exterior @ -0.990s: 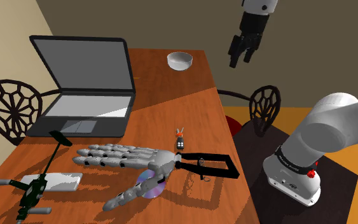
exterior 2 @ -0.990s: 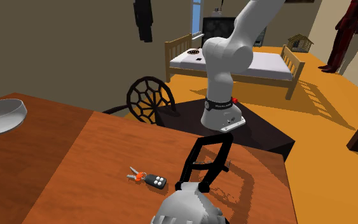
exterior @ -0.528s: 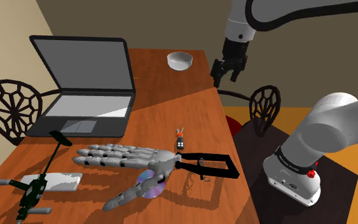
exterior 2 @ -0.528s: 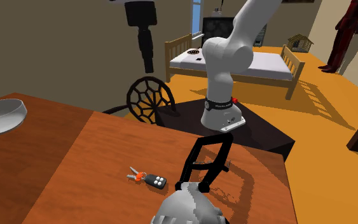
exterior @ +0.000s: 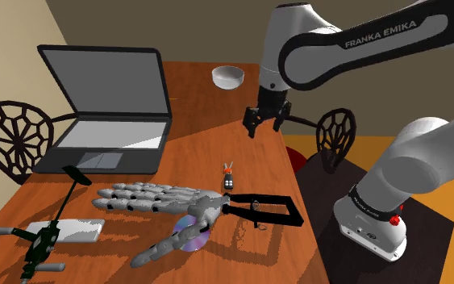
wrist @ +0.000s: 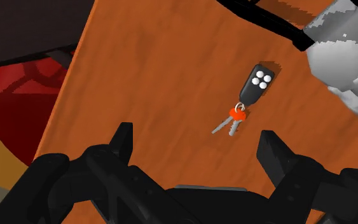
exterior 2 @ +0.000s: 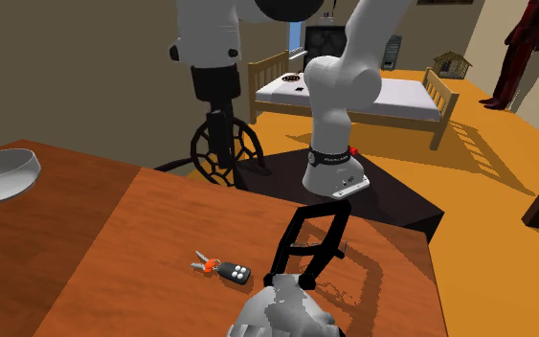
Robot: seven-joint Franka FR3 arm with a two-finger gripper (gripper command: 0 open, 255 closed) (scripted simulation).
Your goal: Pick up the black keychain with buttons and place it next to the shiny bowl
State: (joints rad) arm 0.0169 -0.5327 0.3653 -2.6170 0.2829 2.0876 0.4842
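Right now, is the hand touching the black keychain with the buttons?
Apart. The shoulder view shows the hand up in the air, with the keychain lying on the table below it; in the wrist view the open fingers clasp nothing.

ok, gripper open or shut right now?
Open. Wrist view: the gripper fingers stand wide apart, clasping nothing; the black keychain lies untouched on the table.

Three cameras, one table [exterior: 209, 105]
Shoulder view looks down from beside the stand [exterior: 420, 216]; second exterior faces it, low and near; wrist view close overhead. All share the keychain [exterior: 228, 181].
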